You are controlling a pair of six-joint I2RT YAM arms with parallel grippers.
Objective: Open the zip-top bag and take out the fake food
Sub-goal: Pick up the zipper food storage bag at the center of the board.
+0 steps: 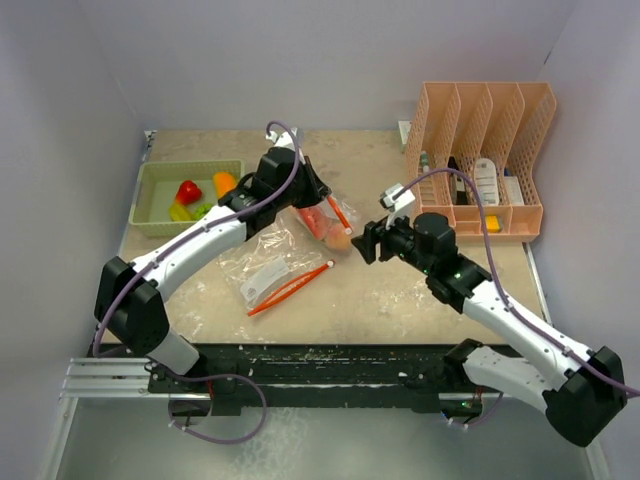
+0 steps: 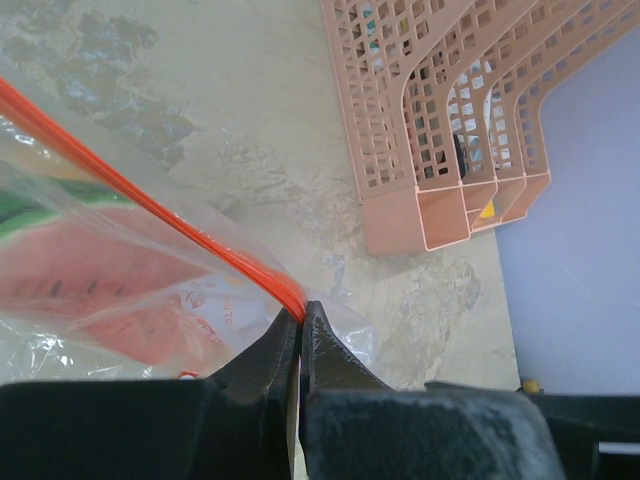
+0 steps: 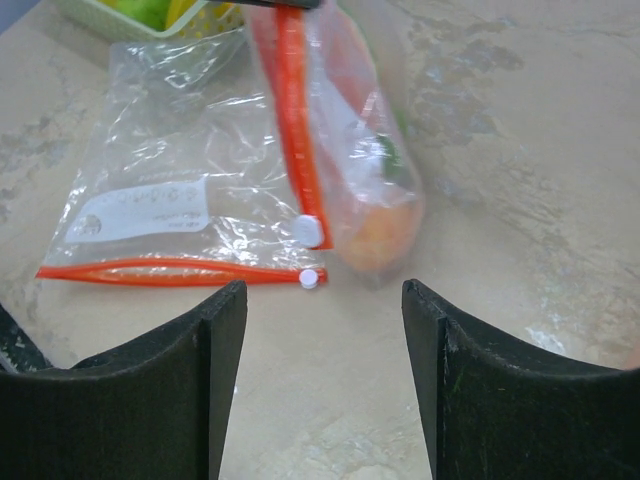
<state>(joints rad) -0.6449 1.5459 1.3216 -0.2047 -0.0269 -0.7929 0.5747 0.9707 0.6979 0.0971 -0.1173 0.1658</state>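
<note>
Top external, tray: the green tray [image 1: 155, 200] at the far left holds loose fake food [image 1: 188, 189] in red, orange, yellow and green.
Top external, bags: an empty zip-top bag [image 1: 262, 272] lies flat mid-worktop [image 1: 400, 300]. The filled zip-top bag [image 1: 318, 222] hangs just beyond it.
Top external, pincers: my left pincer [image 1: 318, 192] is at the filled bag's top edge. My right pincer [image 1: 372, 242] hovers near the bag's right side, not touching it, in front of the pink file rack [image 1: 480, 130].
Left wrist, grip: my left pincer [image 2: 300, 322] is clenched on the orange zip strip [image 2: 150, 197]. A red piece [image 2: 100, 275] with a green edge shows through the film.
Right wrist, pincer: my right pincer [image 3: 322, 295] is released, with nothing between its fingers, and faces the filled zip-top bag [image 3: 350, 130].
Right wrist, contents: a peach-orange piece [image 3: 378, 238] sits at the bag's bottom. The white slider [image 3: 311, 230] is at the strip's lower end. I cannot tell whether the zip is parted.
Progress: I judge one bag emptied into the tray. This bag is not yet emptied, and pieces remain inside it.
</note>
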